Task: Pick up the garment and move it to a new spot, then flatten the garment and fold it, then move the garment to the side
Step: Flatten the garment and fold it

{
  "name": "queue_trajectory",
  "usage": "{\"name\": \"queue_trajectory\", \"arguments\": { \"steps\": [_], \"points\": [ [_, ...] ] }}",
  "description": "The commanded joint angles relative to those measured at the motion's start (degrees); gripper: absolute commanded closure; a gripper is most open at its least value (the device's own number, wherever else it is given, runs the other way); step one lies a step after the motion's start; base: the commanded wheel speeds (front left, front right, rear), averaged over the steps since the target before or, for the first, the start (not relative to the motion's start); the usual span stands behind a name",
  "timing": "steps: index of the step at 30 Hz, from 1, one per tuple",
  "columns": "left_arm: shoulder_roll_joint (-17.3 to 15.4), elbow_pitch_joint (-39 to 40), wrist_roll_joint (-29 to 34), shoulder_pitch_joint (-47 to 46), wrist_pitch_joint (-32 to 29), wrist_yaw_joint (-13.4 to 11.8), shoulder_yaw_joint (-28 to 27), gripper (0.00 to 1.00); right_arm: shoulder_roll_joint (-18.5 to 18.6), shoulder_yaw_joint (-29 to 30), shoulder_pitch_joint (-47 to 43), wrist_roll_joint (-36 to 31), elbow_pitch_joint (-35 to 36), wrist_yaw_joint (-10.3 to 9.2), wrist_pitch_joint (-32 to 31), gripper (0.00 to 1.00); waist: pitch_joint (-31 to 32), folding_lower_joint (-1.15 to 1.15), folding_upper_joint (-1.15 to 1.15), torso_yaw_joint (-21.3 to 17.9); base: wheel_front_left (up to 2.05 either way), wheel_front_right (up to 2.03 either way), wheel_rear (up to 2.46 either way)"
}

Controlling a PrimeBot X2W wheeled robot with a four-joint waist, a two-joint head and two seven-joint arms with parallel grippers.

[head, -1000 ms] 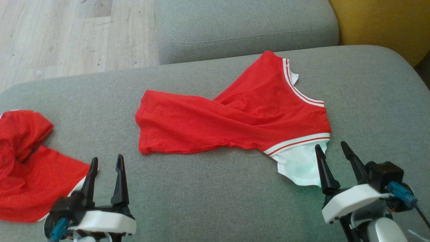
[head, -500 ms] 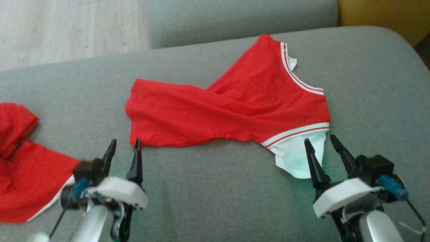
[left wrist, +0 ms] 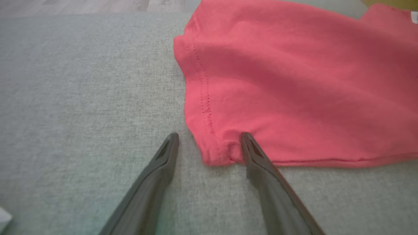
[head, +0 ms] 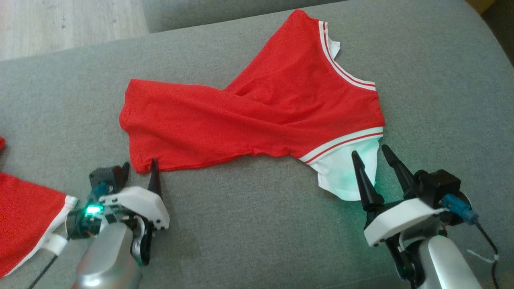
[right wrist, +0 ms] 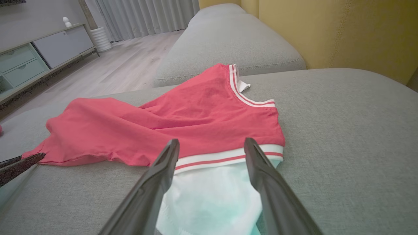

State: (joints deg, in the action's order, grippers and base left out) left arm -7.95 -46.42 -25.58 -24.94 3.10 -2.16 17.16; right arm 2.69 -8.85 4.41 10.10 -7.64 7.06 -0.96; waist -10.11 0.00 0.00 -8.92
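Head looks down; close wrists share garment (head: 257, 116)

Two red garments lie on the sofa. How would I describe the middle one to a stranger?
On the grey sofa, look between the left end effector and the right end effector. The shirt spread there has a white sleeve and striped trim; the other garment lies far left.

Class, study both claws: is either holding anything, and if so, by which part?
Nothing is held. The open left claw straddles a hem corner of the red fabric shirt; the open right claw hovers at its white sleeve.
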Motion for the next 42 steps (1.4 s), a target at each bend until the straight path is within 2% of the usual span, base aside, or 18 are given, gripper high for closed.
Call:
{"name": "queue_trajectory", "arguments": {
  "steps": [1, 2, 3, 7, 11, 18, 31, 32, 33, 34, 39, 42],
  "points": [
    [-0.6, -0.5, 0.0, -2.2, -0.7, -0.1, -1.1, 0.0, 0.2, -1.1, 2.9, 0.2, 1.7, 0.43, 0.7, 0.0, -0.3, 0.0, 0.0, -0.1, 0.0, 0.0, 0.0],
    [-0.5, -1.2, 0.1, -2.6, -0.9, 0.3, -0.7, 0.35, 0.2, -1.0, 2.9, 0.2, 1.6, 0.43, 0.7, 0.0, -0.4, 0.0, 0.0, -0.1, 0.0, 0.0, 0.0],
    [-0.3, -1.9, 0.2, -2.9, -1.1, 0.7, -0.4, 1.0, 0.2, -0.8, 3.0, 0.0, 1.5, 0.43, 0.7, 0.0, -0.4, 0.0, 0.0, 0.0, 0.0, 0.0, 0.0],
    [0.4, -3.7, -0.3, -3.5, -0.8, 1.9, 0.1, 1.0, 0.2, 1.2, 2.7, -0.5, 0.7, 0.43, -0.8, 0.0, -0.3, 0.0, 0.0, 0.4, 0.0, 0.0, 0.0],
    [1.2, -4.1, -1.4, -2.2, 1.2, 3.6, 0.3, 1.0, 0.2, 4.7, 0.5, 0.5, -0.6, 0.43, -6.3, 0.0, 0.1, 0.0, 0.0, 1.3, 0.0, 0.0, 0.0],
    [1.4, -3.8, -1.8, -0.3, 2.9, 4.8, 1.0, 1.0, 0.2, 5.5, -3.3, 0.6, -2.2, 0.43, -13.0, 0.0, 0.1, 0.0, 0.0, 2.3, 0.0, 0.0, 0.0],
    [0.9, -2.2, -2.3, -1.0, 4.4, 5.0, 1.5, 1.0, 0.2, 1.7, 0.7, 0.5, -9.3, 0.43, -12.4, 0.0, -0.5, 0.0, 0.0, 2.9, 0.0, 0.0, 0.0],
    [0.9, -2.1, -2.4, -1.1, 4.5, 5.1, 1.6, 1.0, 0.2, 1.6, 1.0, 0.8, -9.9, 0.43, -12.5, 0.36, -0.6, 0.0, 0.0, 2.9, 0.0, 0.0, 0.0],
    [0.8, -2.0, -2.5, -1.0, 4.5, 5.3, 1.6, 1.0, 0.2, 1.6, 1.5, 1.1, -10.2, 0.43, -12.2, 0.86, -0.6, 0.0, 0.0, 2.9, 0.0, 0.0, 0.0],
    [0.8, -1.9, -2.5, -0.9, 4.6, 5.4, 1.6, 1.0, 0.2, 1.7, 1.9, 1.5, -10.2, 0.43, -11.6, 1.0, -0.6, 0.0, 0.0, 2.9, 0.0, 0.0, 0.0],
    [0.8, 0.0, -3.8, -0.5, 6.6, 6.2, 0.9, 1.0, 0.2, 4.0, 2.4, 2.6, -8.6, 0.43, -9.6, 1.0, -0.2, 0.0, 0.0, 2.8, 0.0, 0.0, 0.0],
    [0.9, 3.7, -6.5, 0.2, 8.8, 7.4, -1.0, 1.0, 0.2, 5.9, 2.5, 3.3, -5.0, 0.43, -8.3, 1.0, 0.6, 0.0, 0.0, 2.5, 0.0, 0.0, 0.0]
  ]
}}
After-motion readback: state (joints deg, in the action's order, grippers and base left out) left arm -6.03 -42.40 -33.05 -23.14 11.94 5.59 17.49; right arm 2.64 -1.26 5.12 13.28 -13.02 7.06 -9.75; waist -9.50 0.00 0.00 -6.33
